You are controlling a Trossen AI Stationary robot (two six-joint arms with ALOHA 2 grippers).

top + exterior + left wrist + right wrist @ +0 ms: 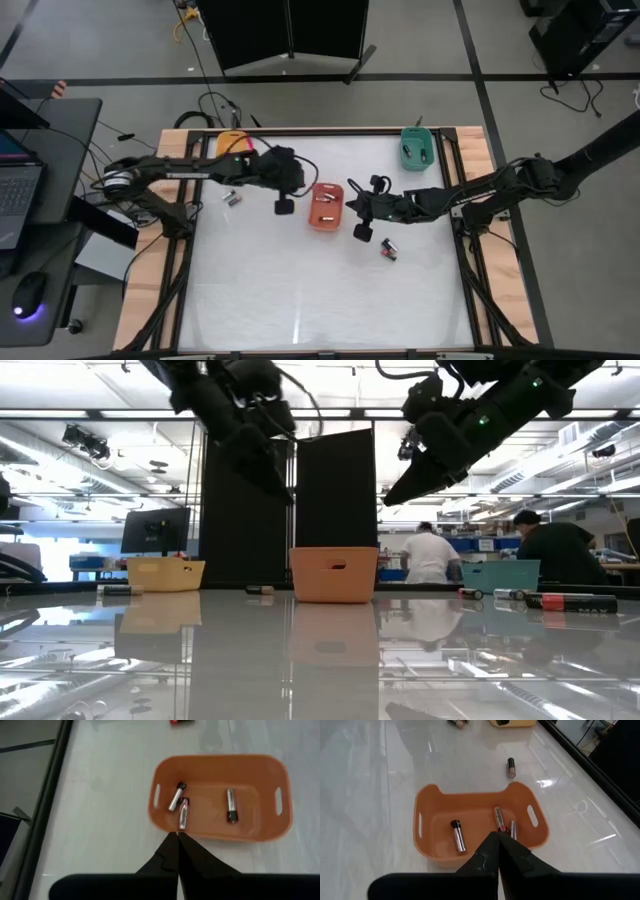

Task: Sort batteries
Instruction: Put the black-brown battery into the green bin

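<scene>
Basically both grippers, left (285, 207) and right (363, 233), hover closed and empty beside the mid-frame orange tray (326, 207) holding three batteries (231, 805), so next open wide, drop straight onto a loose cell (388, 249) lower right, grip mid-body.

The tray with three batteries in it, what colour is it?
Orange. The tray shows best in the left wrist view, with three batteries lying inside.
</scene>
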